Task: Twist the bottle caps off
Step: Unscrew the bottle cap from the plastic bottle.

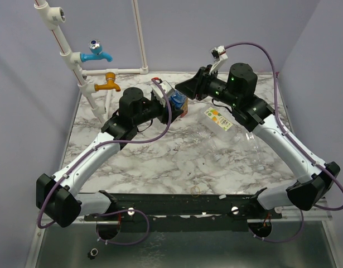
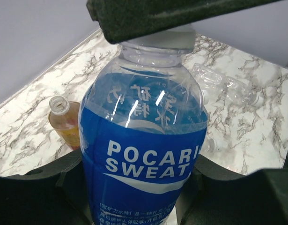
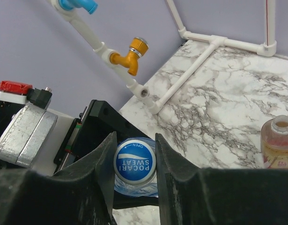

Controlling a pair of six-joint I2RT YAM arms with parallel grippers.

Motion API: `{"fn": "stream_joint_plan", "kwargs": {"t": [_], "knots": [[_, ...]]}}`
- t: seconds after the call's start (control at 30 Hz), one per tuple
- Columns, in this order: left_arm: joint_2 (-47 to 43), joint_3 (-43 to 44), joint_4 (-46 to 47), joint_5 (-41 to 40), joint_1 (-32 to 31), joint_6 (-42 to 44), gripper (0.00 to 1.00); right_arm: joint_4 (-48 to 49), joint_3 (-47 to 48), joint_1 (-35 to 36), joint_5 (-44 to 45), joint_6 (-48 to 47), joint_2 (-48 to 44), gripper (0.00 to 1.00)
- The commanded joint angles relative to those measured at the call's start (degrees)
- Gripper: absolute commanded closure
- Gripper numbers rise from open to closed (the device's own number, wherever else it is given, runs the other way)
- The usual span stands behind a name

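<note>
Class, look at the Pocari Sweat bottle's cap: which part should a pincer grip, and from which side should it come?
Grip the cap by its round side wall, approaching top-on, in line with the bottle. Its flat top gives no hold; opposite sides fit between two fingers, as the right pincer shows.

Table (image 1: 154, 159) open front-centre, tap pipe (image 1: 71, 63) blocks back-left, amber bottle (image 2: 64, 119) just beside clamped blue-labelled bottle (image 2: 144, 154) and bottle cap (image 3: 135, 161), loose bottles (image 1: 218, 119) lying right of centre.

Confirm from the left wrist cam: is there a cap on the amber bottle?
No. The amber bottle stands behind the blue-labelled one with its mouth open and its bare neck threads showing.
</note>
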Motion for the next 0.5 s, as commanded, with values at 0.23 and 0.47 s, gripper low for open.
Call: {"fn": "stream_joint_plan", "kwargs": {"t": [0.23, 0.47], "knots": [[-1.9, 0.7, -0.5, 35.2, 0.1, -9.1, 1.00, 14.1, -7.2, -0.1, -29.3, -9.2, -11.0, 0.95], [-2.0, 1.4, -1.1, 42.6, 0.1, -10.7, 1.00, 13.6, -7.4, -0.1, -43.4, -11.0, -11.9, 0.95]]}}
